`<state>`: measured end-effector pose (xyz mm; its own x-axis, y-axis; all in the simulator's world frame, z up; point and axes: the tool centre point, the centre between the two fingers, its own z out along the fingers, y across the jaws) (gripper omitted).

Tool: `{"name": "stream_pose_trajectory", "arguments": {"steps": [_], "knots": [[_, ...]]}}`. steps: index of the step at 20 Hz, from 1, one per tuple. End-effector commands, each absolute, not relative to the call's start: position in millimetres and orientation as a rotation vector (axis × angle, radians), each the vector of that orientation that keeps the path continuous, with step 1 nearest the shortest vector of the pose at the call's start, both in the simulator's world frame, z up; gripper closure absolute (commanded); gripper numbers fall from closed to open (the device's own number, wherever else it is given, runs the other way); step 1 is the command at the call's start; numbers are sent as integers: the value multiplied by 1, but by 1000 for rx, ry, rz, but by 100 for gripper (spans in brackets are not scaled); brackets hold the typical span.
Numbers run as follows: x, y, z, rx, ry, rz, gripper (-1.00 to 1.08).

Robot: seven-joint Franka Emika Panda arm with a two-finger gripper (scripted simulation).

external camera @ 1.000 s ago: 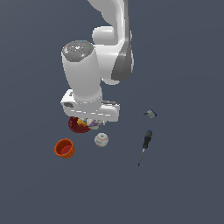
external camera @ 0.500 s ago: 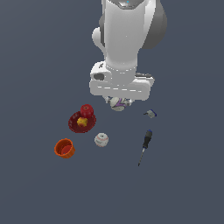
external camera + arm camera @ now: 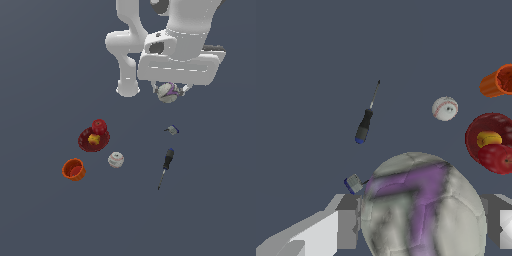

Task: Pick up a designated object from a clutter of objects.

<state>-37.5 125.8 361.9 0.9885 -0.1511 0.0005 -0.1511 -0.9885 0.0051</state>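
The whitish-grey ball with purple swirls (image 3: 168,92) hangs under the arm's hand, held well above the floor; it fills the near part of the wrist view (image 3: 421,207). My gripper (image 3: 169,92) is shut on it, with grey fingers (image 3: 331,232) on either side. The rest of the clutter lies below: an orange cup (image 3: 74,169), a dark red dish (image 3: 93,139) with red and yellow pieces, a whitish ball with red lines (image 3: 116,159), a black-handled screwdriver (image 3: 166,164) and a tiny grey piece (image 3: 172,130).
The arm's white base (image 3: 128,89) stands at the back, beside the gripper on the exterior view's left. In the wrist view the screwdriver (image 3: 366,120), whitish ball (image 3: 445,108), dish (image 3: 491,142) and cup (image 3: 498,81) lie on the dark floor beyond the held ball.
The arm has swung toward the exterior view's right and lifted, carrying the purple-swirl ball away from above the dish. The other items have not moved.
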Motion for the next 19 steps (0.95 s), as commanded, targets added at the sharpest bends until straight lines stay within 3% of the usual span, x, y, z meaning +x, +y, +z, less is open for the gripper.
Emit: {"name": "stream_pose_trajectory", "arguments": {"steps": [1, 10, 19], "knots": [[-47, 151, 381, 3128, -238, 1, 108], [-68, 220, 433, 3131, -239, 0, 108], [-72, 240, 448, 3132, -239, 0, 108]]}}
